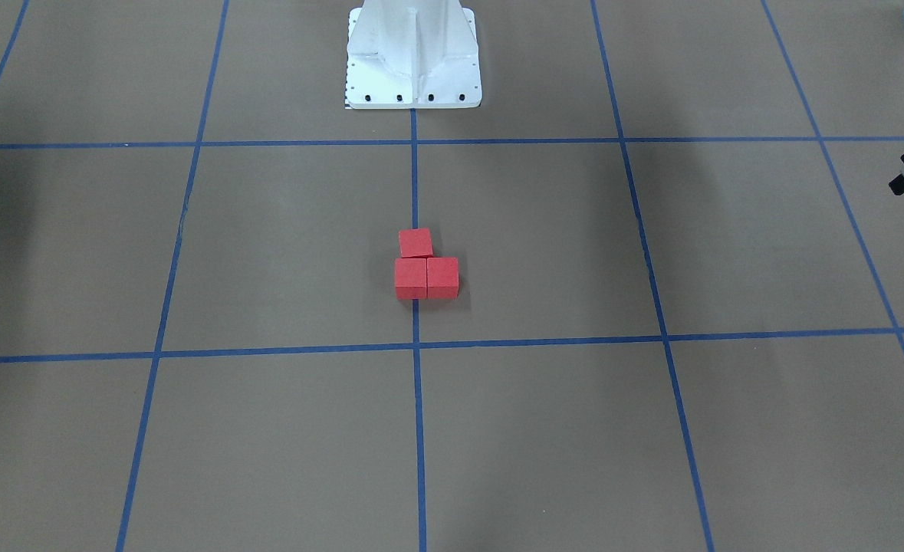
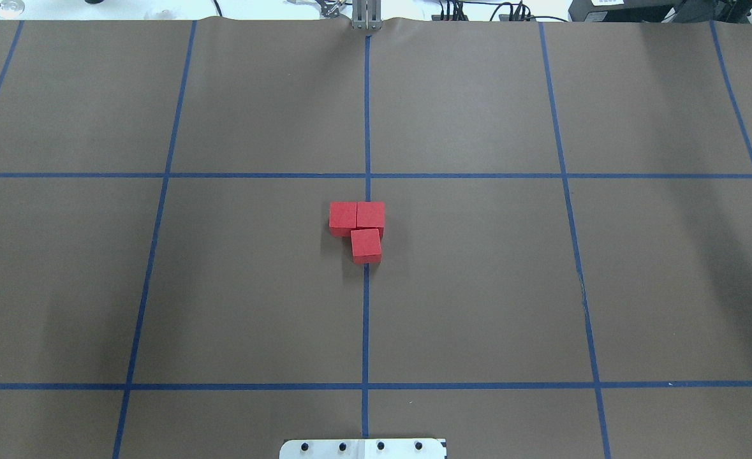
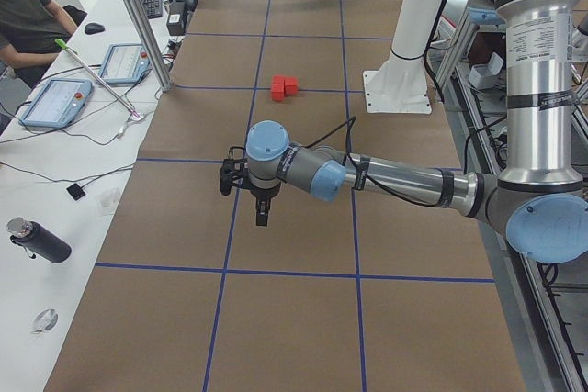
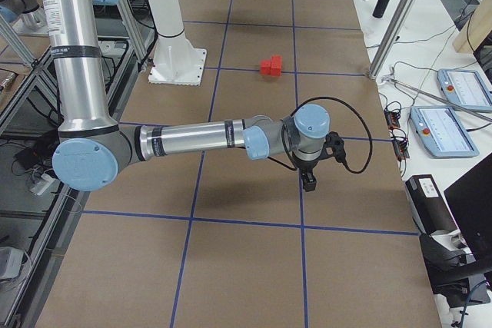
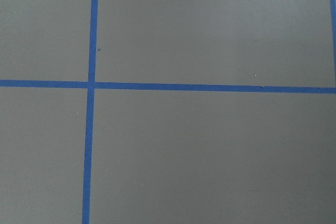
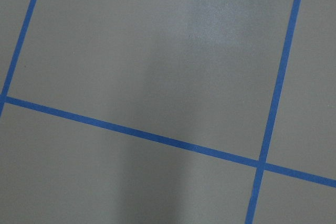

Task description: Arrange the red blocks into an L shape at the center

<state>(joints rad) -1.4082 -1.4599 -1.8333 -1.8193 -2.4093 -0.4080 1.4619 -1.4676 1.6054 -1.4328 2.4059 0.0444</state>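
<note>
"Blocks first: where are the red blocks (image 2: pixel 358 229)?"

"All three touch, at the center (image 2: pixel 427 268) of the brown sheet, astride the blue tape line (image 2: pixel 365 319) that runs out from the pedestal base (image 2: pixel 363 448). Two sit side by side. The third butts the robot-side face of one of them, a little askew — an L."

"Room around them?"

"Brown surface on every side, out to the cross lines (image 2: pixel 478 175); the base lies well apart, beyond the nearer one."

"And the arms?"

"The left arm (image 3: pixel 404 181) and the right arm (image 4: pixel 192 140) each reach out low and level over the table, bent at the wrist so the tool points down. The left gripper (image 3: pixel 263 218) hangs above the sheet, well apart from the blocks (only a black sliver of that arm's end shows at the front view's edge). The right gripper (image 4: pixel 309 183) hangs likewise toward the other end. How far either stands open, I cannot tell — no block is in them, since all three lie on the sheet."
</note>
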